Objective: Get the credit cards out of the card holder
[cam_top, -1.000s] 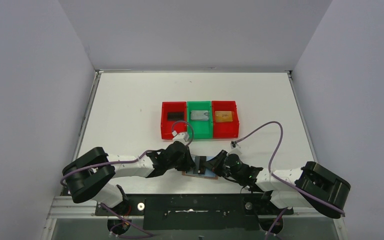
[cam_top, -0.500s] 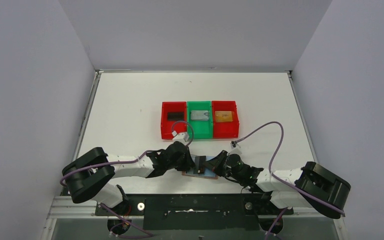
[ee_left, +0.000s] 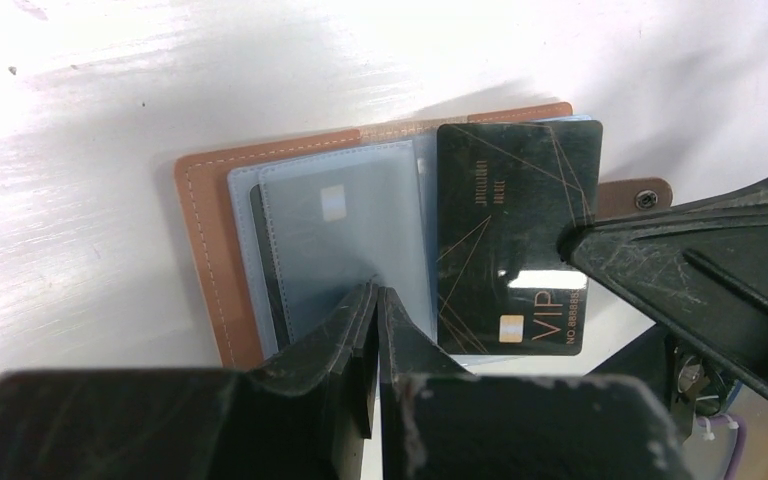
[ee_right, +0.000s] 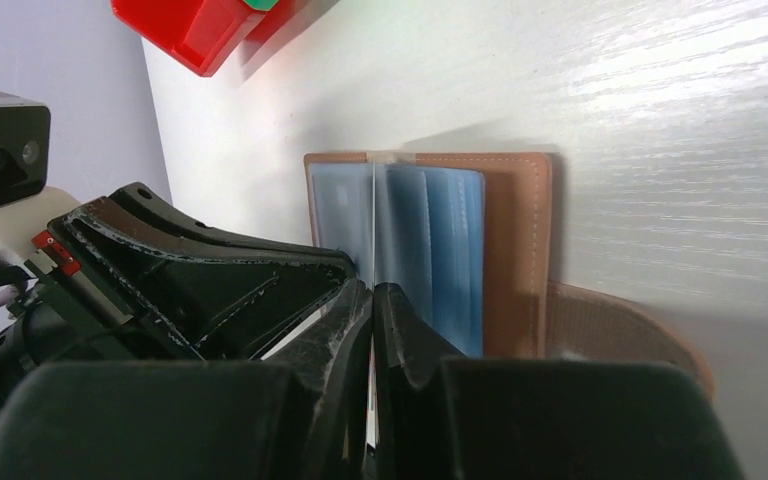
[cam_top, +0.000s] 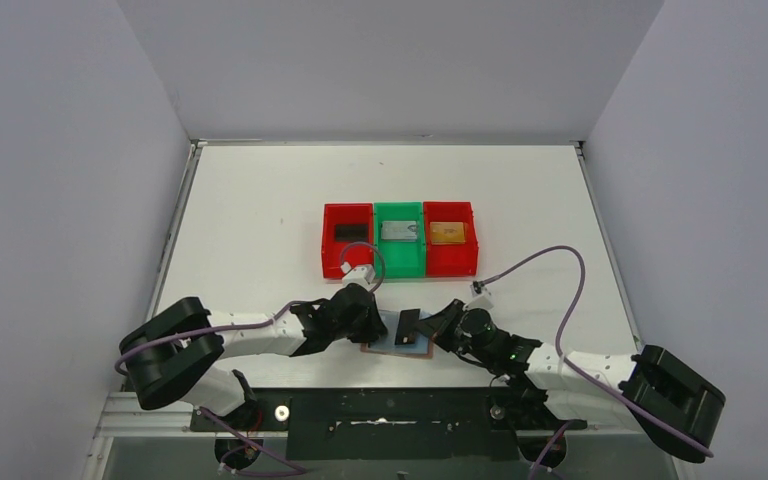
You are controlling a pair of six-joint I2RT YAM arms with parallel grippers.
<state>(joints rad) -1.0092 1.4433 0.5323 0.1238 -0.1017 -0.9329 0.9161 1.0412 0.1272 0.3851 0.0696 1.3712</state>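
The card holder (ee_left: 205, 250) is laid open flat. Its left half is pressed down by the closed left gripper (ee_left: 375, 295). Over its right half a black card (ee_left: 515, 240), long axis parallel to the holder's fold, is clamped by the right gripper (ee_right: 372, 292). Bins (cam_top: 400, 268) are set beyond it.

Edge of card holder (ee_left: 203, 250) hidden behind left tool (ee_left: 377, 295), black card (ee_left: 510, 200) edge partly lost inside right tool (ee_right: 372, 290), pocketed card (ee_left: 335, 240) clouded

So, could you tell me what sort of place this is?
Probably a robot test cell: a white table boxed in by plain walls, two arms bolted at its near edge, and coloured bins.
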